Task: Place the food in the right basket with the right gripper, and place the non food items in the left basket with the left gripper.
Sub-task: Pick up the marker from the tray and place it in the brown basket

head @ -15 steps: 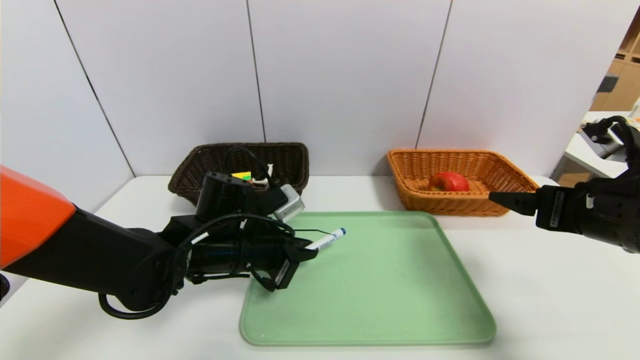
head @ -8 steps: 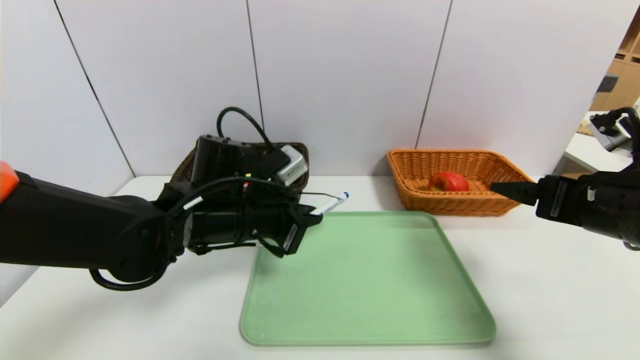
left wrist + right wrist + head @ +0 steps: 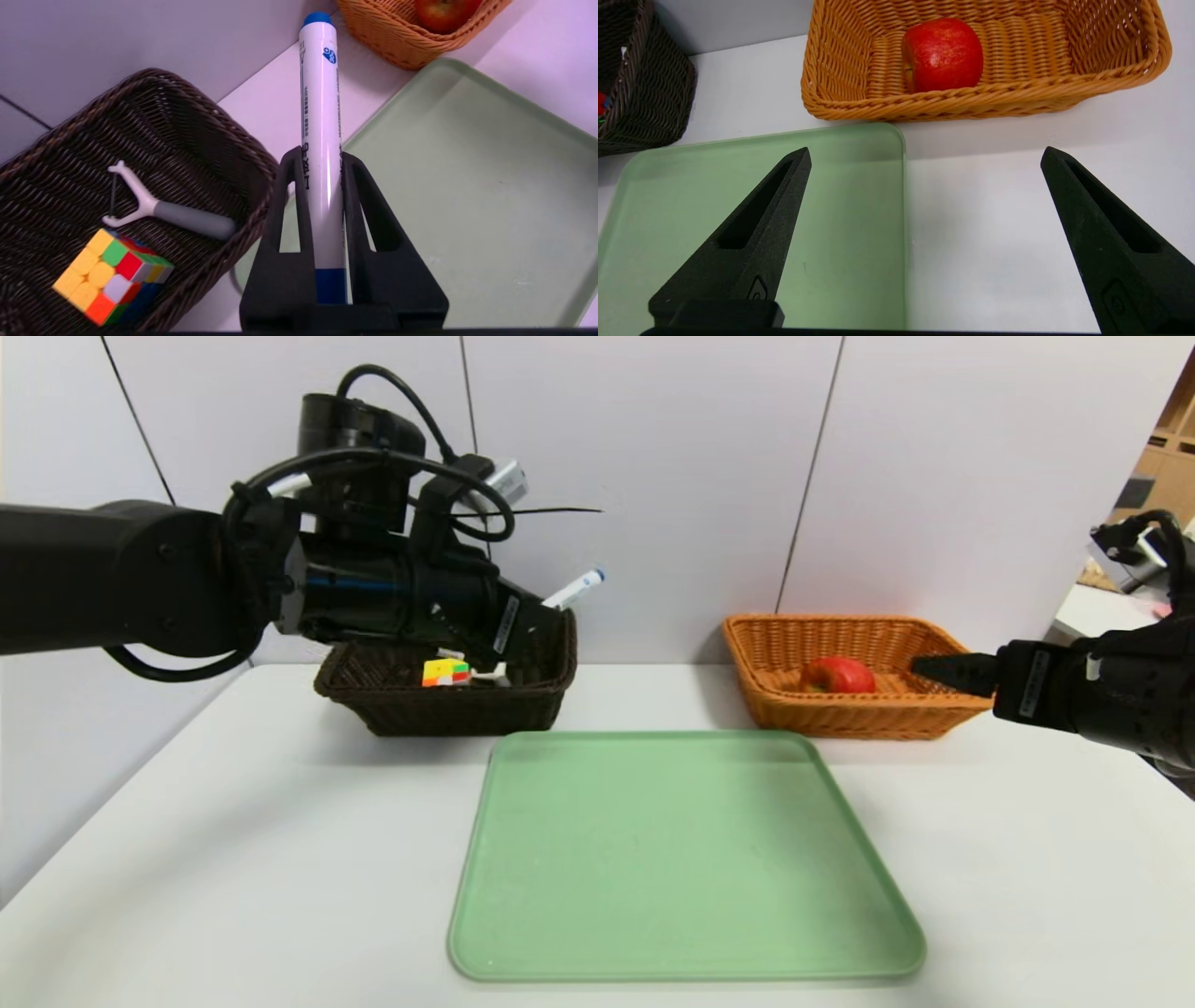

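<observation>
White table (image 3: 233, 859), panelled wall behind: marker (image 3: 321, 140) clamped lengthwise in left end effector (image 3: 321, 186).
Light, stiff, slick barrel; mid-body grip seems best. Right end effector (image 3: 924, 196) agape, idle.

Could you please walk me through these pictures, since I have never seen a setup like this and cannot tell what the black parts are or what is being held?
This is a two-armed robot sorting things on a white table. The wide picture comes from a camera on its head; the other two come from cameras on its wrists, looking along the fingers.

The left gripper, raised above the dark basket, is shut on a white marker with a blue cap. That basket already holds a puzzle cube and a peeler.

The right gripper hangs open and empty near the orange basket, which holds a red apple.

Between the baskets, nearer the robot, lies a green tray with nothing on it.
</observation>
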`<state>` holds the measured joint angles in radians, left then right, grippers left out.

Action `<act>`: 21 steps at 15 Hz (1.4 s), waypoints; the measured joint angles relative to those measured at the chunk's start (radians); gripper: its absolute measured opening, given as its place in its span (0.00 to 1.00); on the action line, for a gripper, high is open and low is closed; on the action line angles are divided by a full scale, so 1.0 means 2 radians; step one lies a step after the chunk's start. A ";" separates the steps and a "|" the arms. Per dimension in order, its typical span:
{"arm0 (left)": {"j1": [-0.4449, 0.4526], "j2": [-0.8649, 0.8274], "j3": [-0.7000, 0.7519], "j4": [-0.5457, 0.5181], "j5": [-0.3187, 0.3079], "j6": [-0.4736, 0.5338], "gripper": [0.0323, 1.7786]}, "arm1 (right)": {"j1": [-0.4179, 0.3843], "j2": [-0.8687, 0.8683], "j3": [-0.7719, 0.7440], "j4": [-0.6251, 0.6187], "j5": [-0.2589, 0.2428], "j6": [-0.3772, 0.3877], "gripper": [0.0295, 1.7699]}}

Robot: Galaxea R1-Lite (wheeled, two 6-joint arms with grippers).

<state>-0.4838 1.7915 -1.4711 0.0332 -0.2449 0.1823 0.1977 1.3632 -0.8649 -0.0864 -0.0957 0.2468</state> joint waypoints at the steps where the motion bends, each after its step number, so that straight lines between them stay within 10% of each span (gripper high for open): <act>1: 0.008 0.005 -0.015 0.012 0.000 0.001 0.12 | 0.000 0.003 -0.007 0.006 0.000 -0.012 0.96; 11: 0.084 0.069 -0.066 0.045 0.000 0.015 0.12 | 0.000 0.022 -0.135 0.223 0.018 -0.063 0.96; 21: 0.116 0.148 -0.195 0.146 -0.030 0.065 0.12 | 0.001 0.023 -0.141 0.224 0.019 -0.064 0.96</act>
<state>-0.2511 2.0872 -1.8617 0.3255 -0.3049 0.3130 0.1991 1.4085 -1.1464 0.3617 -0.0581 0.1187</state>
